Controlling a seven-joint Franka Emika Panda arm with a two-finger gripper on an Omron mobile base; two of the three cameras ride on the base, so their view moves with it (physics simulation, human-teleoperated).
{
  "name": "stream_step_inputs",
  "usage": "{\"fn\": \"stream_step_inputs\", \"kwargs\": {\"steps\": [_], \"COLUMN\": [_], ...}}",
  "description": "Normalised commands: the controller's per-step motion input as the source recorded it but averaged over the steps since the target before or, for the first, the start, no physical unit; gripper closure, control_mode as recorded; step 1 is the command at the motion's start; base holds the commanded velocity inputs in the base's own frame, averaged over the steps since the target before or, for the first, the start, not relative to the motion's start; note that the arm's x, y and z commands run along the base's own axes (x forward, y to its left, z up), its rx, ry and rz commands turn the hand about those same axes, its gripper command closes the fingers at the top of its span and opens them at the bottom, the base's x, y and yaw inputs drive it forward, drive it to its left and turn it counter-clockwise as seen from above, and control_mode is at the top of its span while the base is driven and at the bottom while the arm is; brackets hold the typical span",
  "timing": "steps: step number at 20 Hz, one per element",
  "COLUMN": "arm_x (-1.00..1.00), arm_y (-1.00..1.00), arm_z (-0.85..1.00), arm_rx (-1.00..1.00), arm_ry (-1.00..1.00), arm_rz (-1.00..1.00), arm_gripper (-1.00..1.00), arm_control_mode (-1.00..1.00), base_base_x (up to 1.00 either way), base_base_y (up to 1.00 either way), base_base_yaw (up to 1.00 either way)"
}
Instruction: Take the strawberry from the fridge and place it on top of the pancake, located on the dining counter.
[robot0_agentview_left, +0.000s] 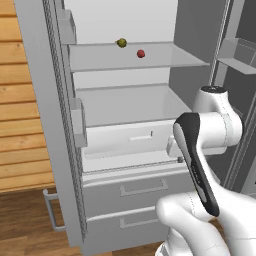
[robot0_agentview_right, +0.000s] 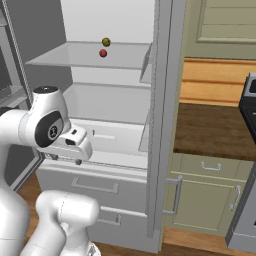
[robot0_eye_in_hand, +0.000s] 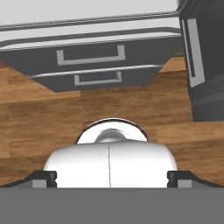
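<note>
The strawberry (robot0_agentview_left: 141, 53) (robot0_agentview_right: 103, 53), tiny and red, lies on the upper glass shelf of the fridge (robot0_agentview_left: 125, 102) (robot0_agentview_right: 107, 100), whose doors stand wide. An olive-green fruit (robot0_agentview_left: 121, 43) (robot0_agentview_right: 106, 41) rests just behind it. My gripper (robot0_agentview_right: 65, 159) (robot0_eye_in_hand: 111, 179) hangs well below that shelf, in front of the crisper level, pointing down at the floor. Its fingertips (robot0_eye_in_hand: 43, 179) stand far apart, open, with nothing between them. The fridge's two lower drawers (robot0_eye_in_hand: 89, 54) appear in the hand view. The pancake and the dining counter are out of view.
The left fridge door (robot0_agentview_left: 47, 125) and the right fridge door (robot0_agentview_right: 162, 120) flank the opening, with bins on them. Right of the fridge runs a dark wall counter (robot0_agentview_right: 210, 130) over green cabinets (robot0_agentview_right: 205, 195), beside a stove (robot0_agentview_right: 248, 100). Wood floor (robot0_eye_in_hand: 39, 113) lies below.
</note>
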Motion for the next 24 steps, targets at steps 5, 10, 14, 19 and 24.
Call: {"fn": "stream_step_inputs", "kwargs": {"steps": [5, 10, 14, 19, 24], "arm_x": [0.0, 0.0, 0.0, 0.0, 0.0], "arm_y": [0.0, 0.0, 0.0, 0.0, 0.0], "arm_z": [0.0, 0.0, 0.0, 0.0, 0.0], "arm_rx": [0.0, 0.0, 0.0, 0.0, 0.0], "arm_ry": [0.0, 0.0, 0.0, 0.0, 0.0], "arm_rz": [0.0, 0.0, 0.0, 0.0, 0.0], "arm_gripper": [-1.0, -1.0, -1.0, -1.0, -1.0], "arm_control_mode": [1.0, 1.0, 1.0, 1.0, 1.0], "base_base_x": [0.44, 0.42, 0.33, 0.52, 0.42], "base_base_y": [0.29, 0.32, 0.38, 0.12, -0.04], "base_base_yaw": [0.0, 0.0, 0.0, 0.0, 0.0]}}
